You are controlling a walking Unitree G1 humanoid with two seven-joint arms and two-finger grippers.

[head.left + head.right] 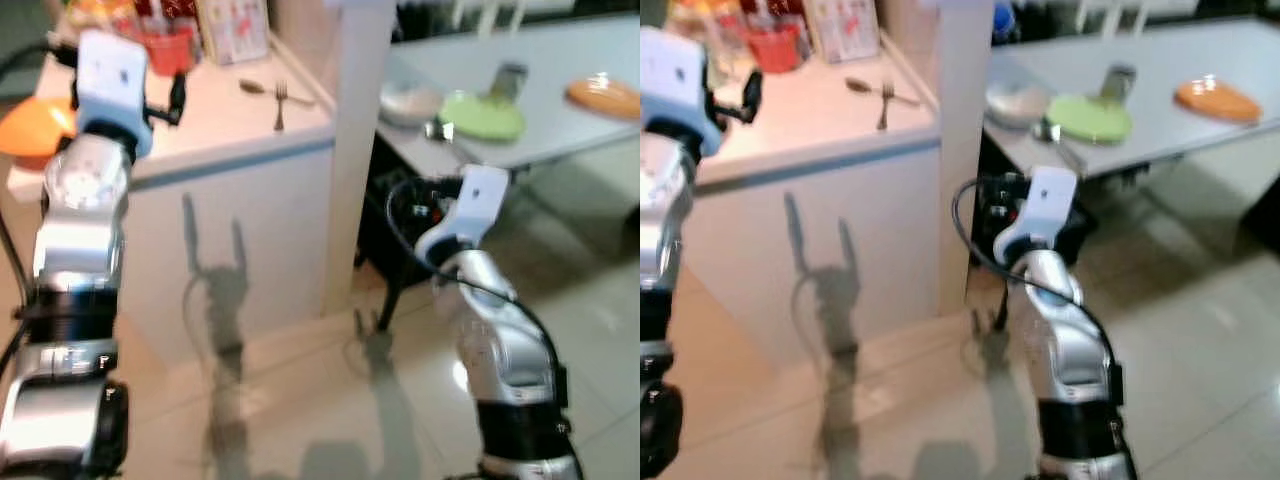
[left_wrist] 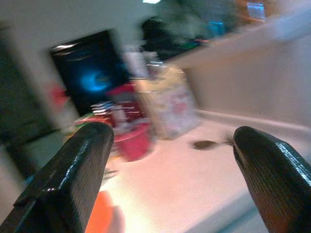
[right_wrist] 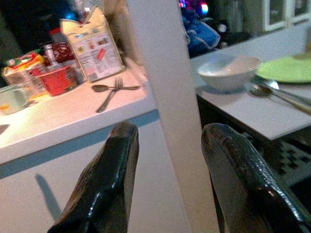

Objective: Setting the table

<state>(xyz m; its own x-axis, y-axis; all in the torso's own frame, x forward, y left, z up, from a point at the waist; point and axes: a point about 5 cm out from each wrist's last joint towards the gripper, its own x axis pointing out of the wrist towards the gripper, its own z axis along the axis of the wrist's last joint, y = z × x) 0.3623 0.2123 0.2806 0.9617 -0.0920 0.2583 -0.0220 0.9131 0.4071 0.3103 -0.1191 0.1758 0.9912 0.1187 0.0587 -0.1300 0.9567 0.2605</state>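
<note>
left arm raised high, its left gripper (image 2: pixel 170 179) with fingers spread wide apart and empty. right arm held lower, bent forward, right gripper (image 3: pixel 167 179) parted, holding nothing.

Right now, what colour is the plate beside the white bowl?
Light green plate, next to the bowl; clearest in the right eye view.

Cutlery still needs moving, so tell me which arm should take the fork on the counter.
Left. The left gripper is raised at counter height, fingers open, near the metal fork; the right gripper hangs low beside the white pillar.
</note>
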